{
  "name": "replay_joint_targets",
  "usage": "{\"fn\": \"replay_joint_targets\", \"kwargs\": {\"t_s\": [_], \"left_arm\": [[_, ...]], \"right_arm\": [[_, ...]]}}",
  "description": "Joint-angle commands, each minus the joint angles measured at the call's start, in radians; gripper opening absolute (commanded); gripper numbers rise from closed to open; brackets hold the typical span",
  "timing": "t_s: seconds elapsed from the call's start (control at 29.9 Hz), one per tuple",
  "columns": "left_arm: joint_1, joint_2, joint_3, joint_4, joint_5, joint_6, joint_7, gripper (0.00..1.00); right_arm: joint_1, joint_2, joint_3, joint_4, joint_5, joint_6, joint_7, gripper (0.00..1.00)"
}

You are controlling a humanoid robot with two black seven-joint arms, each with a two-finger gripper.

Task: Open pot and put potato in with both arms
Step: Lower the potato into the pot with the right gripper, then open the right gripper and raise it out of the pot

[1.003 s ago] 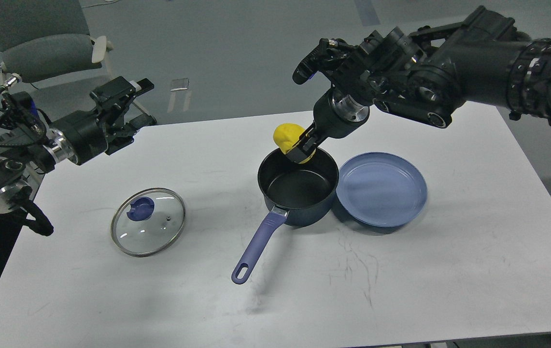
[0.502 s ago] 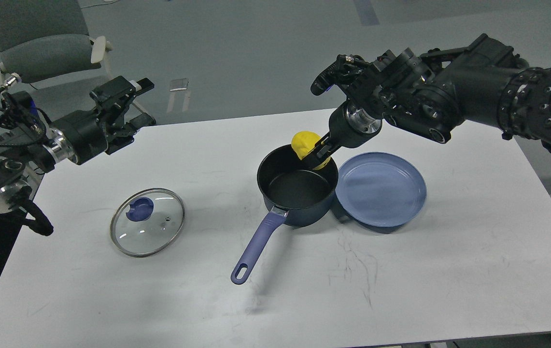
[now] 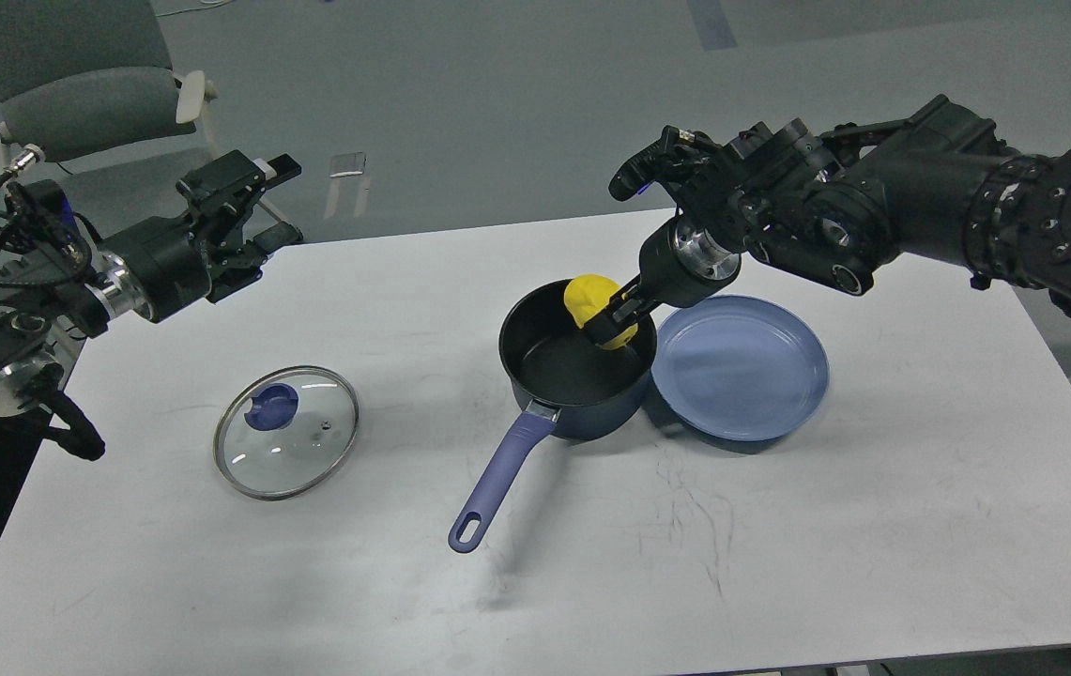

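The dark blue pot (image 3: 535, 371) with a lavender handle (image 3: 497, 474) stands open at the table's middle. Its glass lid (image 3: 286, 432) with a blue knob lies flat on the table to the left. My right gripper (image 3: 608, 324) is shut on the yellow potato (image 3: 589, 296) and holds it inside the pot's rim at the far right side. My left gripper (image 3: 249, 202) is open and empty, raised above the table's far left corner, well away from the lid and pot.
A blue plate (image 3: 742, 366) lies against the pot's right side, under my right wrist. A grey chair (image 3: 75, 103) stands beyond the table's far left. The white table (image 3: 779, 545) has scuff marks in front of the pot.
My right gripper has moved down and to the right with the potato, from above the pot's far rim to inside the pot. The left arm has barely moved.
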Motion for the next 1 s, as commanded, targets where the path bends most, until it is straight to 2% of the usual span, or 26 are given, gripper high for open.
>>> {"fn": "replay_joint_targets", "kwargs": {"t_s": [0.0,0.23,0.37,0.5,0.57,0.6,0.7,0.97], "left_arm": [[0.000,0.001,0.000,-0.001,0.000,0.000,0.000,0.98],[0.000,0.001,0.000,-0.001,0.000,0.000,0.000,0.98],[0.000,0.001,0.000,-0.001,0.000,0.000,0.000,0.98],[0.000,-0.001,0.000,-0.001,0.000,0.000,0.000,0.98],[0.000,-0.001,0.000,-0.001,0.000,0.000,0.000,0.98],[0.002,0.001,0.000,-0.001,0.000,0.000,0.000,0.98],[0.002,0.001,0.000,-0.001,0.000,0.000,0.000,0.98],[0.002,-0.001,0.000,-0.001,0.000,0.000,0.000,0.98]], "right_arm": [[-0.010,0.000,0.001,0.002,0.001,-0.004,0.000,0.40],[-0.011,0.000,0.003,0.002,0.006,-0.007,0.000,0.48],[-0.011,0.000,0.005,0.002,0.018,-0.021,0.000,0.63],[-0.013,0.000,0.005,0.002,0.021,-0.019,0.000,0.66],[-0.011,0.000,0.005,0.002,0.021,-0.019,0.000,0.72],[-0.011,0.000,0.005,0.002,0.021,-0.019,0.000,0.79],[-0.011,0.000,0.005,0.002,0.021,-0.018,0.000,0.92],[0.007,0.000,0.009,-0.004,0.046,-0.018,0.000,0.94]]}}
